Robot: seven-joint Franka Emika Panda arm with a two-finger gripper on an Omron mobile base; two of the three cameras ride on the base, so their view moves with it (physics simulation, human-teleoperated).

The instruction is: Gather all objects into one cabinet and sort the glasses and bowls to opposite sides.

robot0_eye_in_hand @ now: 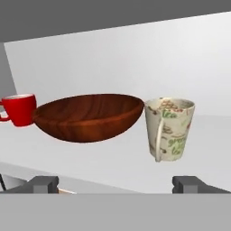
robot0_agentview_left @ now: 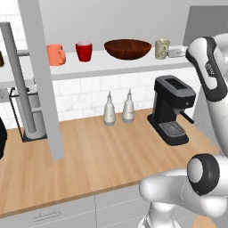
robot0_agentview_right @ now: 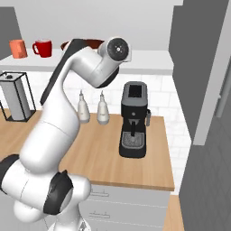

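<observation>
Jaws of the gripper (robot0_eye_in_hand: 115, 184) stand apart; the rigid, likely brittle beige mug (robot0_eye_in_hand: 169, 129) seems best pinched across its walls.

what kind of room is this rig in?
A rendered home kitchen, most likely: wooden counter with a black coffee machine, tiled backsplash, and an open cabinet shelf holding mugs and a brown bowl.

Dark brown bowl (robot0_eye_in_hand: 88, 116) sits upright on the pale grey shelf (robot0_eye_in_hand: 113, 164). Beige mug (robot0_eye_in_hand: 168, 128) stands just right of the bowl, rim nearly touching it, handle facing the camera, green and red print on its side. Red cup (robot0_eye_in_hand: 20, 109) stands left of the bowl, partly behind its rim. Gripper (robot0_eye_in_hand: 116, 184) fingertips spread wide, below the bowl, holding nothing.
</observation>
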